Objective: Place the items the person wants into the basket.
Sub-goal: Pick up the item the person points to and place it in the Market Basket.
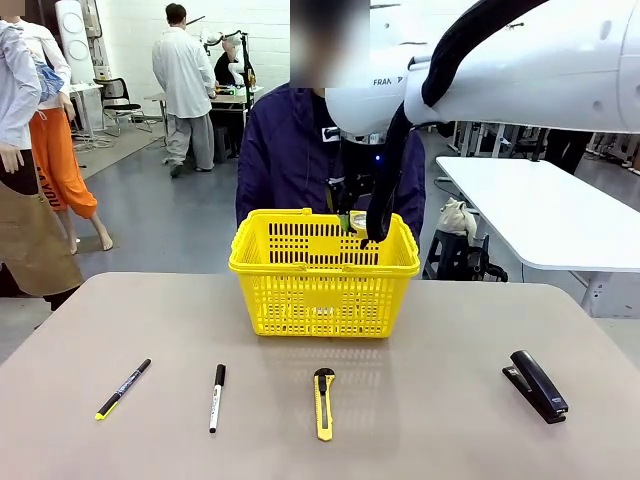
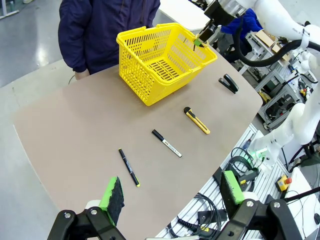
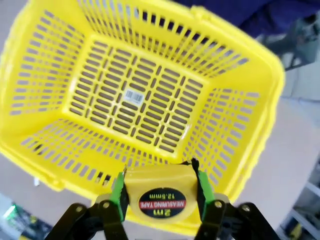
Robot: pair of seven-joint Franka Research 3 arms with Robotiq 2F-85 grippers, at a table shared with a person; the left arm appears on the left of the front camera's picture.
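Tape measure poised over the basket, first of three.
My right pincer (image 3: 160, 186), half closed, clamps the tape measure (image 3: 161, 200) at bottom centre above the yellow basket (image 3: 45, 65), whose floor is bare; the front view adds pen (image 1: 123, 388) lower left and stapler (image 1: 536, 385) lower right, waiting on the table (image 1: 420, 420), while my left pincer (image 2: 172, 190) gapes empty.

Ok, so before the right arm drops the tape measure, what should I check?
1. Tape measure held squarely by the right gripper, between its fingers: ok.
2. Tape measure well inside the rim of the basket: cannot tell, it hangs close to one wall.
3. Basket floor bare underneath: ok.
4. No hand inside the basket: ok.
5. Left gripper open and well away from the basket: ok.
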